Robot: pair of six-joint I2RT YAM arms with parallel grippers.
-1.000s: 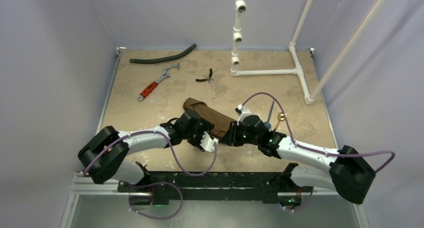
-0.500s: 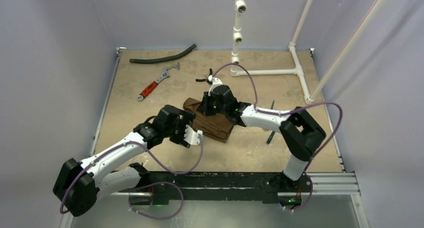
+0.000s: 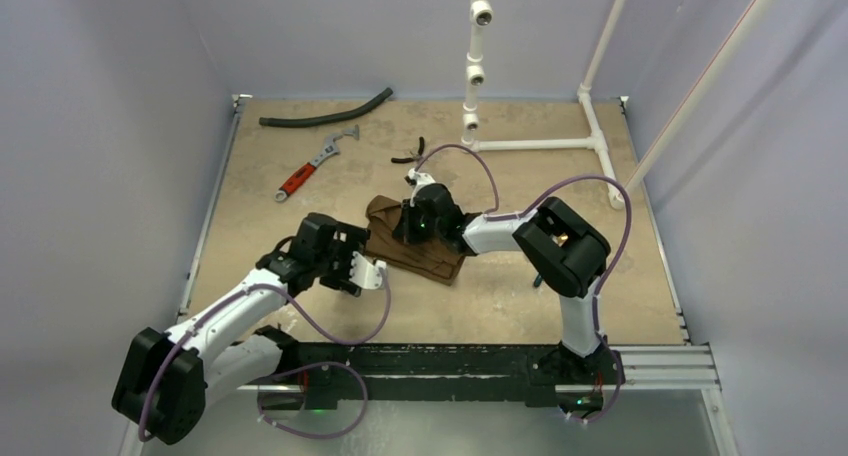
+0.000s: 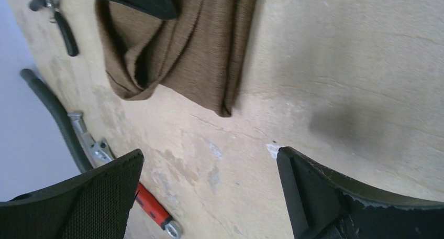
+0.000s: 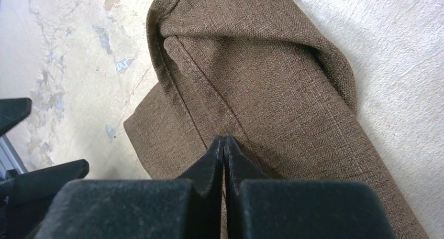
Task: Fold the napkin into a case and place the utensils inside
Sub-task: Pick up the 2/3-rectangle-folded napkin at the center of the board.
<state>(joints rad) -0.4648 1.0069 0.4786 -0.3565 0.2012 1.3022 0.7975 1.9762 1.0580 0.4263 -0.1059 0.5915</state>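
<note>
The dark-brown napkin (image 3: 425, 248) lies folded into a thick band at mid-table; it also shows as the napkin (image 4: 183, 45) and the napkin (image 5: 272, 87). My right gripper (image 3: 412, 223) is over its far left end. In the right wrist view that gripper (image 5: 224, 140) is shut, its tips pinched together on a crease of the cloth. My left gripper (image 3: 366, 273) hangs open just left of the napkin, with only bare table between its fingers (image 4: 104, 197). The utensils are hidden behind my right arm's elbow (image 3: 565, 241).
At the back left lie a red-handled wrench (image 3: 310, 166), a black hose (image 3: 325, 114) and small pliers (image 3: 410, 154). A white pipe frame (image 3: 540, 144) stands at the back right. Walls close in on three sides.
My right arm has swung from the front over to the napkin's far end and shut its jaws on the cloth. My left gripper has drawn back to the left and opened wide.
</note>
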